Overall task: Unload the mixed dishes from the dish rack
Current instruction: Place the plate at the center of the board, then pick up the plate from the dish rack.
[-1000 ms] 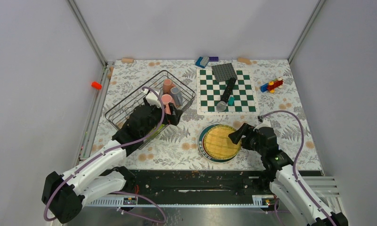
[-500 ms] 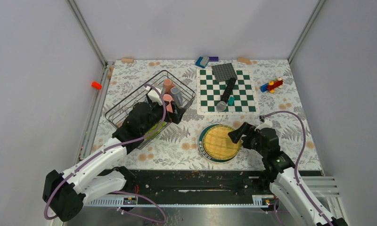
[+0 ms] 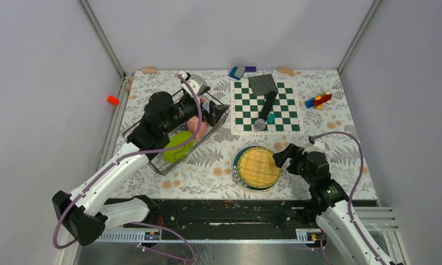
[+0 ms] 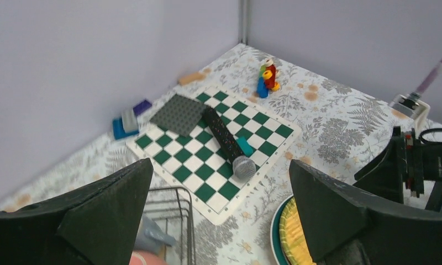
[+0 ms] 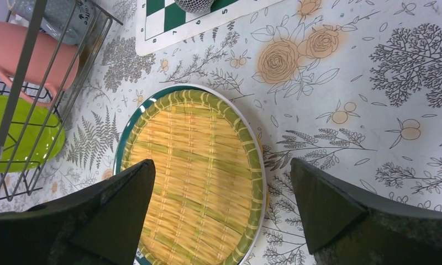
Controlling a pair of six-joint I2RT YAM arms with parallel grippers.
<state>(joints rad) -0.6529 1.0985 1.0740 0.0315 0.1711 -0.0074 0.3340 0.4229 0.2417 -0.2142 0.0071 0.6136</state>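
Wire, dark and open, at the left of the table (image 3: 329, 160): the dish rack (image 3: 158, 160), with a lime-green plate (image 3: 177, 146) at its near end and a pink mug (image 3: 196, 126) just beyond, seemingly on its side. Next to the pink one, seen through the wires from the right wrist, a grey mug (image 5: 58, 22). Out already and flat on a teal-rimmed plate, between rack and right gripper (image 3: 279, 157): a yellow woven plate (image 3: 257, 167). Jaws spread wide there, pinching nothing, at the plate's right edge. Above the rack's far end, the left gripper (image 3: 210, 110), likewise spread wide and empty, facing the chessboard (image 3: 285, 110).

Looks like the reach for the next dish, probably a mug. Bring the left fingers down around the pink mug's body rather than its handle, one finger each side, clear of the wires. Close only once seated around it. Lift straight up until free of the rim, then carry across to bare table, well apart from the yellow plate. Keep the right arm back meanwhile.
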